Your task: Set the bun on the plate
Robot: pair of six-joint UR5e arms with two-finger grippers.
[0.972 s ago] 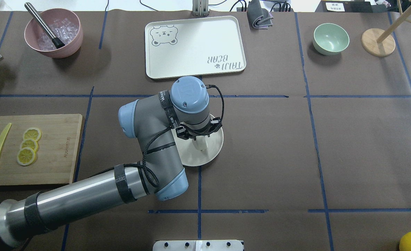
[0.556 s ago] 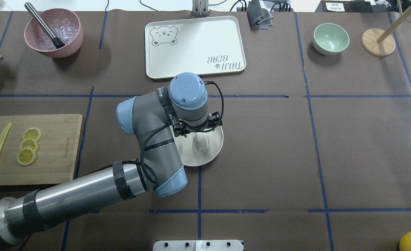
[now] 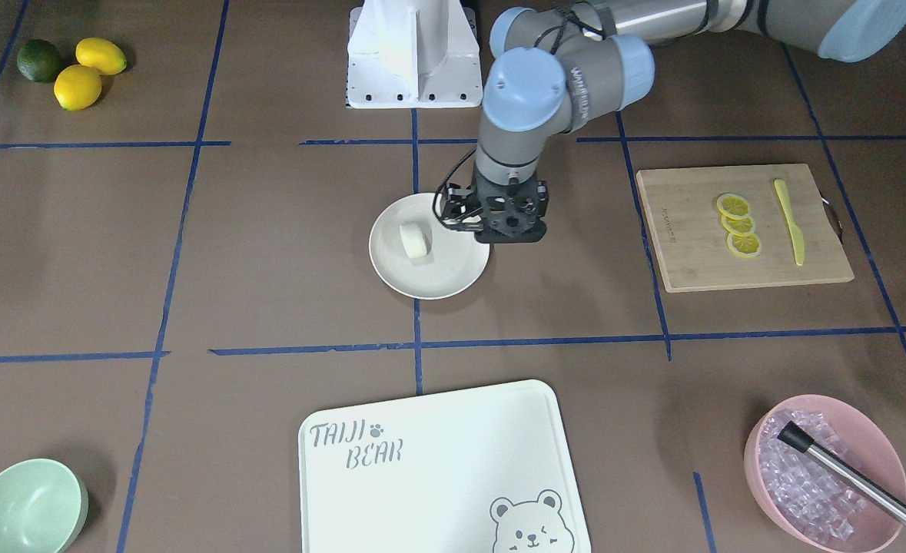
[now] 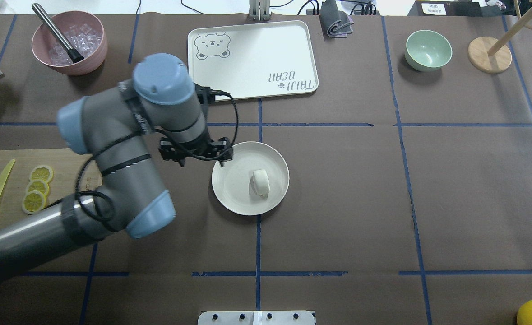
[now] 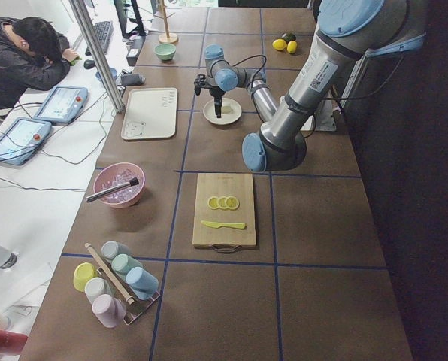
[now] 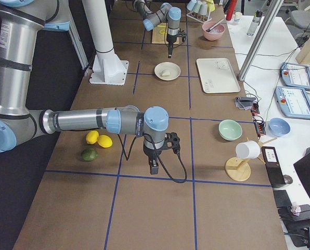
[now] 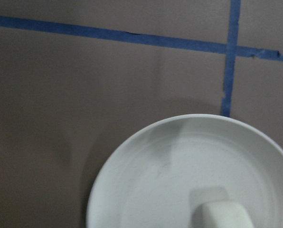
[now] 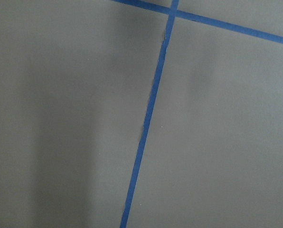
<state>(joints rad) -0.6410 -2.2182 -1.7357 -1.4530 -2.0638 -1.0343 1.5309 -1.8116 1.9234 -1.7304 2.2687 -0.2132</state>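
Note:
The bun (image 4: 260,182), a small white lump, lies free on the round cream plate (image 4: 229,198) at the table's middle. The front-facing view shows the same bun (image 3: 414,240) on the plate (image 3: 441,286). My left gripper (image 4: 196,158) hangs raised over the plate's rim on the cutting-board side, clear of the bun, open and holding nothing (image 3: 508,234). The left wrist view looks down on the plate (image 7: 132,190) with the bun (image 7: 224,216) at its lower edge and shows no fingers. My right gripper (image 6: 154,167) appears only in the exterior right view; whether it is open or shut I cannot tell.
A bear-printed tray (image 4: 252,58) lies beyond the plate. A cutting board (image 4: 13,221) with lemon slices (image 4: 35,187) and a yellow knife sits at the left. Also on the table are a pink bowl of ice (image 4: 69,43), a mint bowl (image 4: 428,49) and a wooden stand (image 4: 489,54).
My left arm has risen and swung left off the plate's middle. The bun, earlier under the gripper, now lies uncovered on the plate.

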